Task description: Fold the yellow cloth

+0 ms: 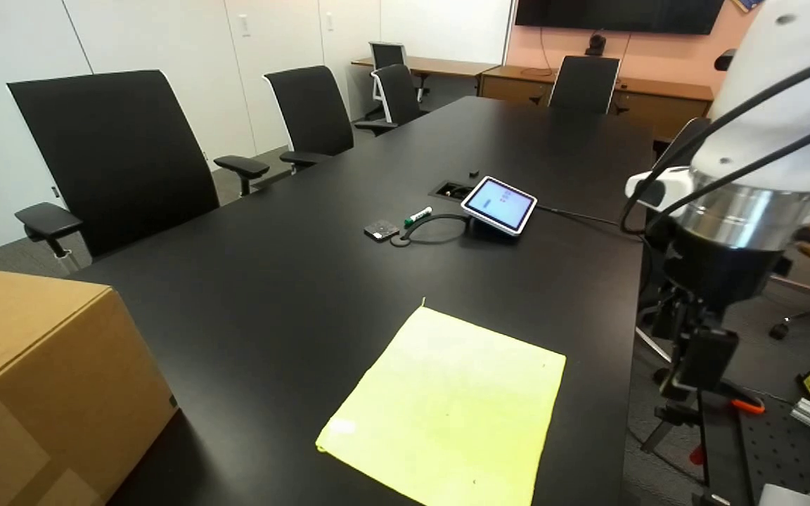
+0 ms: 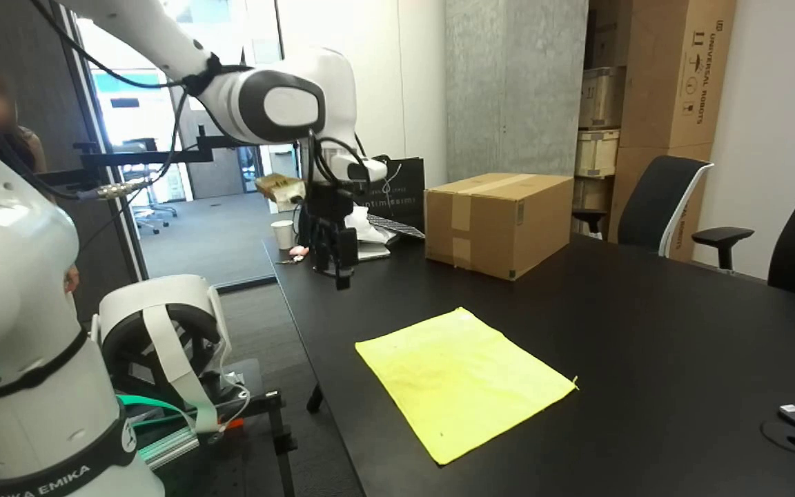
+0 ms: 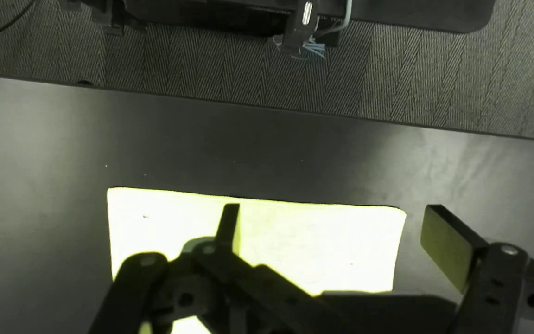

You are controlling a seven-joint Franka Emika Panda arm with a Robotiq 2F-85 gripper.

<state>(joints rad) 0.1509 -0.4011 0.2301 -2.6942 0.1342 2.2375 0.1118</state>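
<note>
The yellow cloth lies flat and spread out on the black table in both exterior views. One of its corners carries a small loop, and its near part is cut off by the frame edge in an exterior view. My gripper hangs in the air above the table, apart from the cloth. From the wrist view, the gripper stands wide open with nothing between its fingers. Below it the yellow cloth shows overexposed, one edge and two corners visible, the rest hidden behind the gripper's linkage.
A tan cardboard box stands on the table. A tablet, a green marker and a small dark square device lie farther along. The table edge runs beside the cloth. A black paper bag stands near the gripper.
</note>
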